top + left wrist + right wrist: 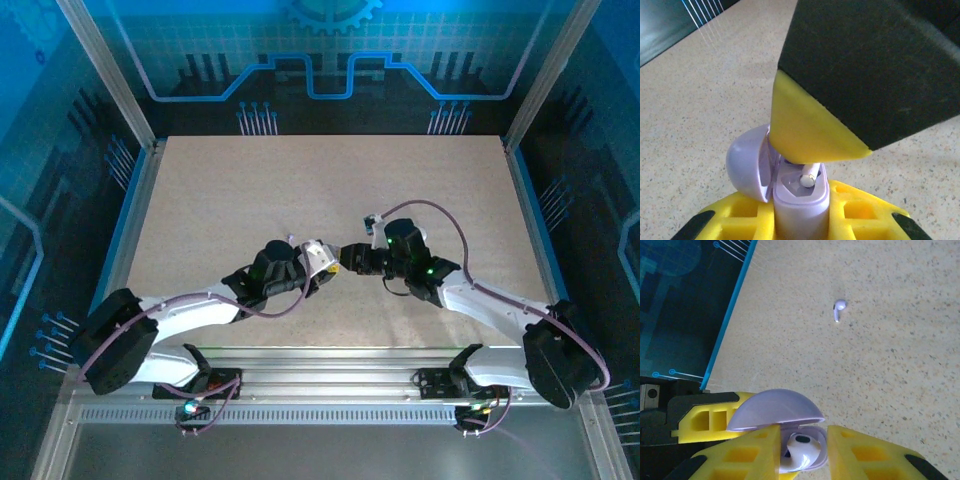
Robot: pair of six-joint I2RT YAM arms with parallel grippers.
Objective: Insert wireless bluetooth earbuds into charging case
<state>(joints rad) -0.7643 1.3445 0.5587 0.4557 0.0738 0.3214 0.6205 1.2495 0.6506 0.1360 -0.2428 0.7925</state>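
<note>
**Earbud at the mouth of the open case**

In the top external view the two arms meet over the middle of the counter (300,180), and the small things there are too tiny to read well. The left wrist view gives the detail: the lavender charging case (800,212) stands upright, clamped between the left jaws, with its lid (747,165) swung open to one side. From the right wrist one sees more. The right jaws stand partly open around a pale earbud (799,450), which sits in the case opening, directly between them. A loose earbud (839,309) lies on the counter, well apart from both jaws.
</note>
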